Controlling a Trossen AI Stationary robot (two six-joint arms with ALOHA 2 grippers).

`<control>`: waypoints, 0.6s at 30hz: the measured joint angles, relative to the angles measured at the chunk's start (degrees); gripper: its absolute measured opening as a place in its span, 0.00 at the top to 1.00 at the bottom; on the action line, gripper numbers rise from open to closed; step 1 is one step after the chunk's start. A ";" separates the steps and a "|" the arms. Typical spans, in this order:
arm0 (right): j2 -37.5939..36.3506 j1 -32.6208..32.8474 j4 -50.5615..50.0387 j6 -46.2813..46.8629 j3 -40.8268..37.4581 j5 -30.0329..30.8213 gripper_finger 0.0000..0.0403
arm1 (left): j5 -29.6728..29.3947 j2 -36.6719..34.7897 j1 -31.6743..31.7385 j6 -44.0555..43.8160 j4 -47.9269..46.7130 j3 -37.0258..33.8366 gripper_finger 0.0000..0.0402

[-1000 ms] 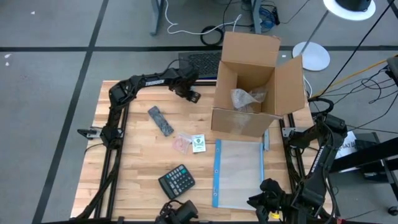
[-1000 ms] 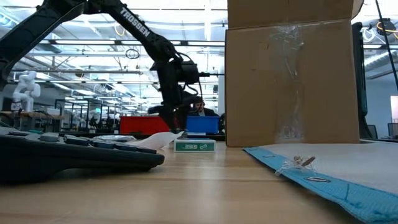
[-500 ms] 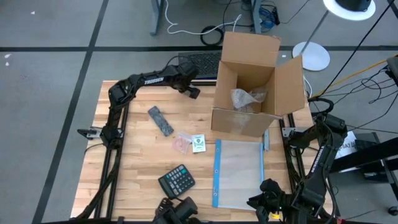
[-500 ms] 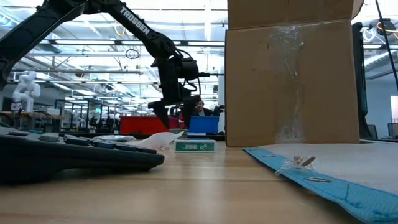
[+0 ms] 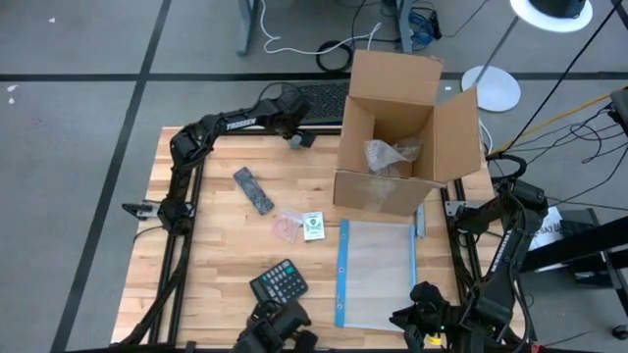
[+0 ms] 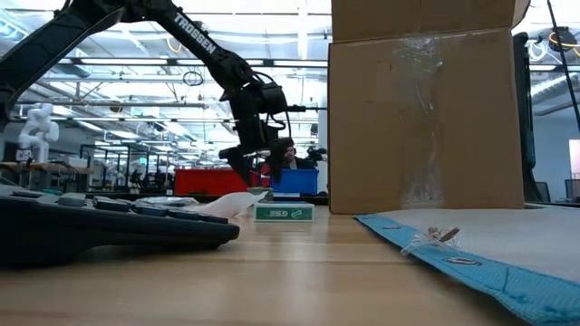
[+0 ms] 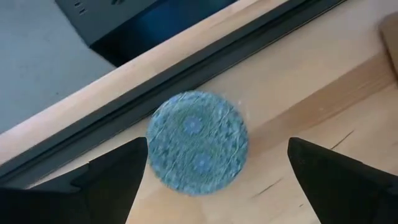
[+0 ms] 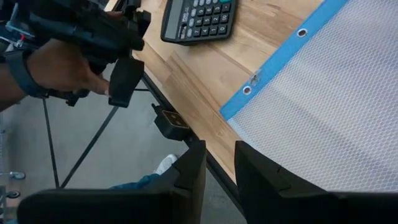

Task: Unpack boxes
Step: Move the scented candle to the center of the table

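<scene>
The brown cardboard box (image 5: 407, 137) (image 6: 426, 118) stands on its bottom at the table's far right, flaps open, with a crumpled clear plastic bag (image 5: 391, 155) inside. My left gripper (image 5: 300, 139) (image 6: 249, 163) (image 7: 217, 142) hangs open over the table's far edge, left of the box, pointing steeply down. A blurred round blue disc (image 7: 198, 142) shows between its fingers without touching them; whether it lies on the wood I cannot tell. My right gripper (image 5: 420, 316) (image 8: 220, 146) waits past the near edge, a narrow empty gap between its fingers.
On the wood lie a grey remote (image 5: 253, 189), a small green-and-white packet (image 5: 312, 226), a calculator (image 5: 278, 284) and a clear pouch with blue edge (image 5: 378, 270). A person's hand (image 8: 56, 68) holds a dark device at the near edge. A black grille-topped unit (image 5: 314, 98) sits beyond the far edge.
My left gripper has moved toward the table's far edge and slightly up, tipping a little, and its fingers have spread wider apart. The dark device at the near edge has shifted a little. My right arm has kept still.
</scene>
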 joint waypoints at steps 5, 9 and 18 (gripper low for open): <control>0.00 0.00 0.02 0.30 0.00 0.00 0.81 | 0.98 0.85 1.06 1.01 1.16 0.00 0.03; 0.00 0.00 0.03 0.38 0.00 0.00 0.81 | 1.52 1.92 1.29 1.06 0.82 -0.02 0.03; 0.00 0.00 0.10 1.09 0.00 -0.18 0.81 | 1.79 3.84 1.08 1.01 2.65 -0.04 0.03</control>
